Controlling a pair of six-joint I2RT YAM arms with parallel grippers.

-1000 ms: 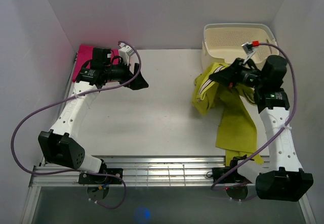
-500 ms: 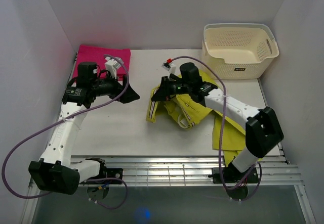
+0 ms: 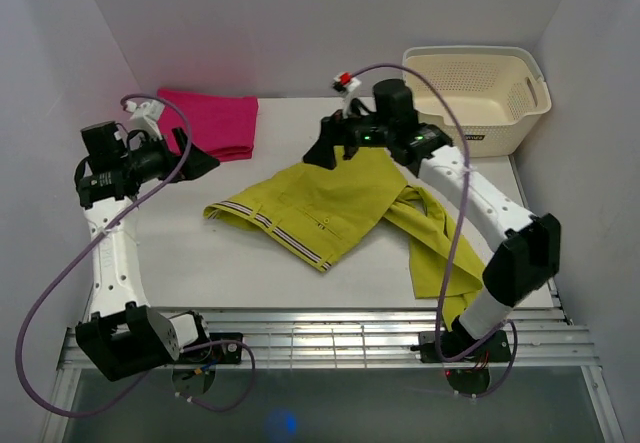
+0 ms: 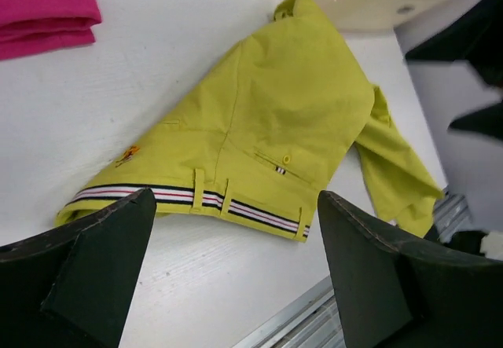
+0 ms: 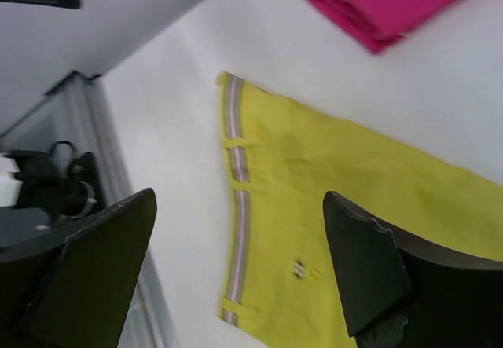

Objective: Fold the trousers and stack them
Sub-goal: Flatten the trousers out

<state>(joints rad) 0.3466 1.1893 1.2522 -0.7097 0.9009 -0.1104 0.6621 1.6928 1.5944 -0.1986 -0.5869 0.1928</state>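
Observation:
The yellow-green trousers [image 3: 320, 208] lie spread on the table's middle, their striped waistband [image 3: 268, 228] toward the front left and the legs trailing right to the front edge. My right gripper [image 3: 322, 148] hovers open above their far edge, holding nothing. In the right wrist view the trousers [image 5: 354, 183] lie below the right gripper [image 5: 238, 206], its fingers wide apart. My left gripper [image 3: 200, 153] is open at the far left, away from the cloth. The left wrist view shows the trousers [image 4: 267, 120] beyond the left gripper [image 4: 236, 206], nothing between its fingers.
A folded magenta-pink cloth [image 3: 210, 118] lies at the back left, behind the left gripper. A cream perforated basket [image 3: 470, 88] stands at the back right. White walls close in the table on three sides. A metal rail [image 3: 330, 338] runs along the front edge.
The right gripper carried the trousers from the right side to the middle, then opened and let them go; they now lie spread out. The left arm drew back to the left.

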